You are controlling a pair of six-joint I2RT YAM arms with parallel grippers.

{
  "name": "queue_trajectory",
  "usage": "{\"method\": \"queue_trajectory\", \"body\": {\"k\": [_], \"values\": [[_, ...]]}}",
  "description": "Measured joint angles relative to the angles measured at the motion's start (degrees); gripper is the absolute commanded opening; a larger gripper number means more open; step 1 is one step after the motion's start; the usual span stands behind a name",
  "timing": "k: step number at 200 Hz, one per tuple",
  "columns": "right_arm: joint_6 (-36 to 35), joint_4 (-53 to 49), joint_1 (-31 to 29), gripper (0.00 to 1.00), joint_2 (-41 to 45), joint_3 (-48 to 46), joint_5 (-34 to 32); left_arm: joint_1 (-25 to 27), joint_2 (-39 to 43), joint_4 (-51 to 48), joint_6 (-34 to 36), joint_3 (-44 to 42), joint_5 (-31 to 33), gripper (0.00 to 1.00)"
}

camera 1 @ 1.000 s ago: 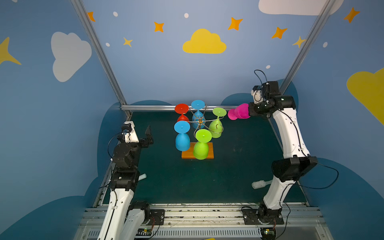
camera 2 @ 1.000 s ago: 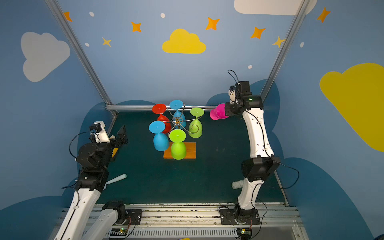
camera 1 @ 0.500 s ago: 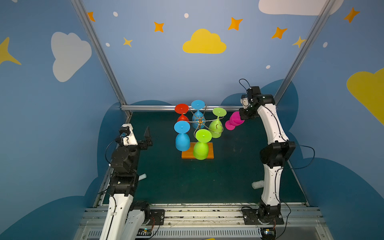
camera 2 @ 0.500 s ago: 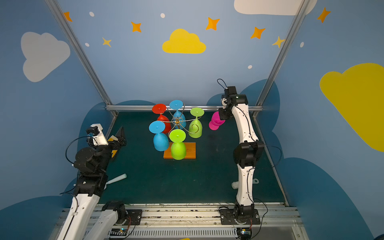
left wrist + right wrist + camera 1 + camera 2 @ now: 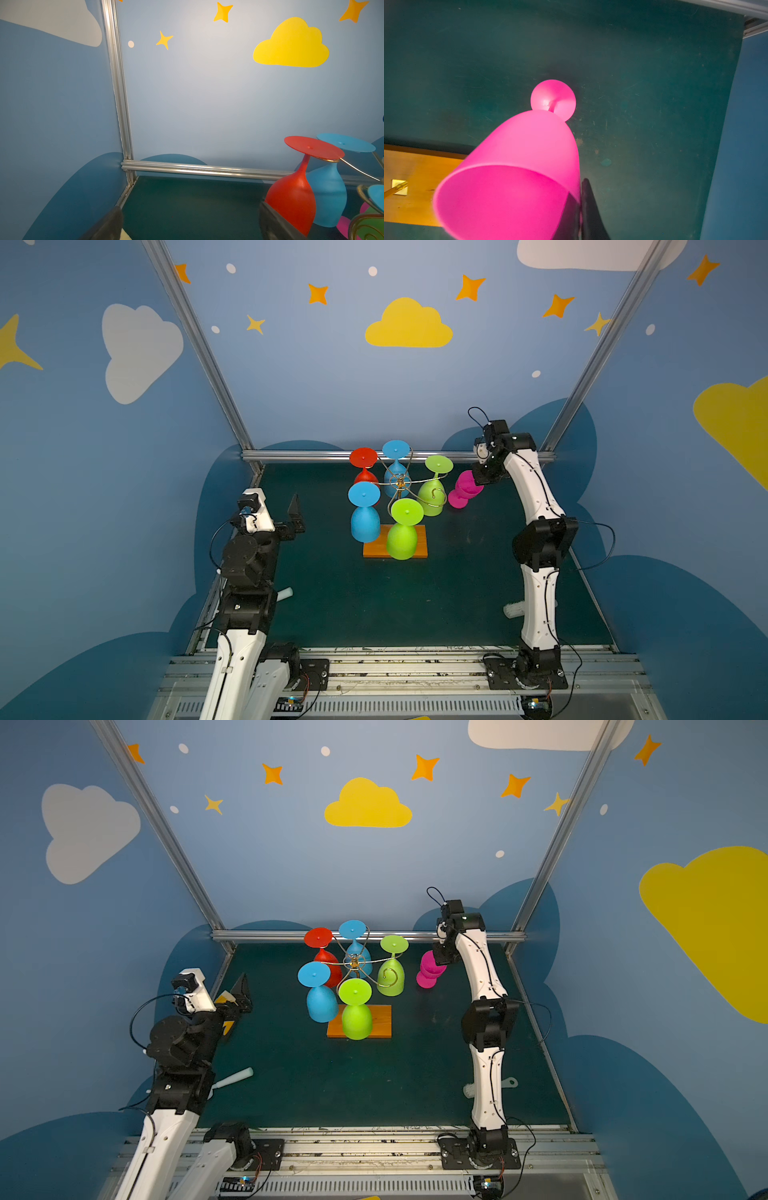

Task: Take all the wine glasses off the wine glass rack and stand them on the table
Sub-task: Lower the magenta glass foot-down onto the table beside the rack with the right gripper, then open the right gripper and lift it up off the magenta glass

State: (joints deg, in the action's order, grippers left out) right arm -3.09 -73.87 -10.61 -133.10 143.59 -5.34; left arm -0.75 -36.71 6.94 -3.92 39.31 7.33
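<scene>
The wine glass rack (image 5: 400,483) (image 5: 354,961) is gold wire on an orange wooden base (image 5: 422,541) (image 5: 382,1021) (image 5: 415,176). Several glasses hang from it foot-up: red (image 5: 293,199), blue and green. A pink wine glass (image 5: 467,489) (image 5: 430,969) (image 5: 529,145) is off the rack, just to its right, foot down and tilted, close above the mat. My right gripper (image 5: 478,479) (image 5: 440,959) (image 5: 579,191) is shut on its rim, one finger inside the bowl and one outside. My left gripper (image 5: 291,514) (image 5: 239,994) (image 5: 190,218) stands open and empty, left of the rack.
One curled rack arm (image 5: 434,495) in front of the right green glass hangs empty. A white cylinder (image 5: 284,594) lies by the left arm and a small white brush (image 5: 513,609) by the right arm. An aluminium rail (image 5: 299,455) and blue walls bound the green mat.
My right arm has brought the pink glass down and to the left, turning it from lying sideways to foot down beside the rack. The left gripper has barely moved.
</scene>
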Motion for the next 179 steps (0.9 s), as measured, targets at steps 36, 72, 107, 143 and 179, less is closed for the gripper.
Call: {"method": "queue_trajectory", "body": {"k": [36, 72, 107, 143, 179], "values": [[0.02, 0.31, 0.02, 0.00, -0.94, 0.13, 0.00, 0.00, -0.02, -0.11, 0.00, 0.00, 0.00, 1.00], [0.07, 0.79, 0.00, 0.00, -0.94, 0.52, 0.07, 0.00, -0.02, -0.15, 0.00, 0.00, 0.00, 1.00], [0.37, 1.22, 0.02, 0.04, -0.94, 0.52, 0.94, 0.00, -0.02, -0.20, 0.00, 0.00, 0.00, 1.00], [1.01, 1.95, 0.42, 0.12, -0.94, 0.52, 2.29, 0.00, -0.02, -0.50, 0.02, 0.00, 0.00, 1.00], [1.42, 2.36, 0.66, 0.18, -0.94, 0.52, 3.13, 0.00, -0.02, -0.52, 0.02, 0.00, 0.00, 1.00]]}}
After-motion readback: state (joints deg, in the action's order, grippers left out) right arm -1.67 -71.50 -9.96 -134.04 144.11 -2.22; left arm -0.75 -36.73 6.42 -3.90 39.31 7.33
